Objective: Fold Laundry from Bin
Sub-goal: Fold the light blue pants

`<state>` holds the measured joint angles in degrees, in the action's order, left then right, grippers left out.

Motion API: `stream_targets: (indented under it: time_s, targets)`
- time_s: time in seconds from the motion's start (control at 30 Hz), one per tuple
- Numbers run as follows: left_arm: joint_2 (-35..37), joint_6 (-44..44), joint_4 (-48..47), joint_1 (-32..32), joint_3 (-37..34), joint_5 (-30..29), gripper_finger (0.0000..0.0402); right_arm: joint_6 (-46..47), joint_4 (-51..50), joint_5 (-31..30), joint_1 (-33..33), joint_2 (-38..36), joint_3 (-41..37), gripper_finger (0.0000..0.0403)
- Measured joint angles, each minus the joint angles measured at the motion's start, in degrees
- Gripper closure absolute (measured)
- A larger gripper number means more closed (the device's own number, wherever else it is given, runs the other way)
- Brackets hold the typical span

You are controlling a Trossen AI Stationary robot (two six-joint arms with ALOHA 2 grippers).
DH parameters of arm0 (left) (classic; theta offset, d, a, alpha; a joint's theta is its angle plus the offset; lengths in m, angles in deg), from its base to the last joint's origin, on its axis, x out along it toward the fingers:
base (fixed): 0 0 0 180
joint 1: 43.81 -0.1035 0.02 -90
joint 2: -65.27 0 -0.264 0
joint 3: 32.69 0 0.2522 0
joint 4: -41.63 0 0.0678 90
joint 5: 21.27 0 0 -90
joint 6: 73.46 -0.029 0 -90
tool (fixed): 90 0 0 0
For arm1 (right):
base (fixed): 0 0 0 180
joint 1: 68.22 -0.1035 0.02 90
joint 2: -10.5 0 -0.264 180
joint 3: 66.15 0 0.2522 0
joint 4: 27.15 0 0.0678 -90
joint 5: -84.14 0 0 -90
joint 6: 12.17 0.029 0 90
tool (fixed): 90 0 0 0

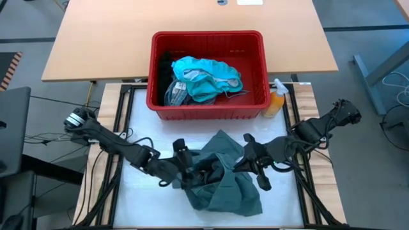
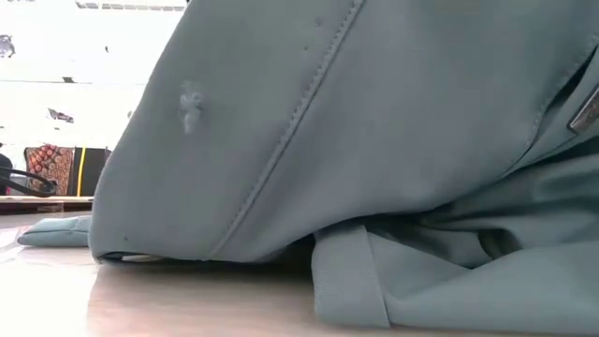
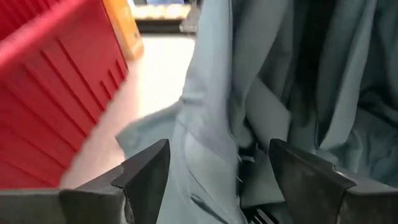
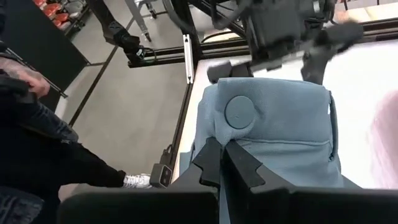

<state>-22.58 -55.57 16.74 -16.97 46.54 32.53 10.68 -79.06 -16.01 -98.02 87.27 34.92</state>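
Left jaws: the left gripper [image 3: 217,180] stands wide apart, grey-green cloth between and beyond its fingers [image 3: 146,171] but nothing pinched.
Right jaws: the right gripper [image 4: 224,163] is closed tight on an edge of the garment [image 1: 223,172], a round button just ahead of the fingertips.
Garment: grey-green, heaped on the white mat between the two grippers, part of it lifted at the right jaws and the rest slumped below and behind them.
Bin: the bin [image 1: 208,107] sits beyond both grippers, about as far from the right one as from the left; teal pieces [image 1: 208,76] and something dark lie in it.
Bottle: an orange bottle [image 1: 276,102] stands against the bin's corner, beyond the right gripper.
Handling: soft, limp and light by the look of it; stitched seams and a button suggest woven trousers or a shirt, though I cannot tell which from these folds. It will sag and bunch, not hold a shape.
Where to grip: a stitched hem or waistband edge, near the left jaws, is likely firmer than the loose middle; a second corner well apart from the right jaws' hold would let it be stretched flat.
Risk: a thin pinch may slip off smooth cloth.
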Motion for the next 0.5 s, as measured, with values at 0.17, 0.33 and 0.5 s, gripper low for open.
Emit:
stream_targets:
  time_s: [0.17,0.33,0.5]
  targets:
    - [-2.5,5.7,-1.0,-0.9,0.0,3.0,0.0138,-1.0,0.1,0.0,0.0,0.0,0.0,0.0378]
    - [-3.3,9.4,-1.1,-0.2,0.0,3.3,0.0207,-1.8,1.0,0.0,0.1,0.0,0.0,0.0378]
    - [-2.4,13.7,-2.9,-0.4,1.2,3.3,0.0372,-1.7,1.1,0.0,0.3,0.0,0.0,0.0378]
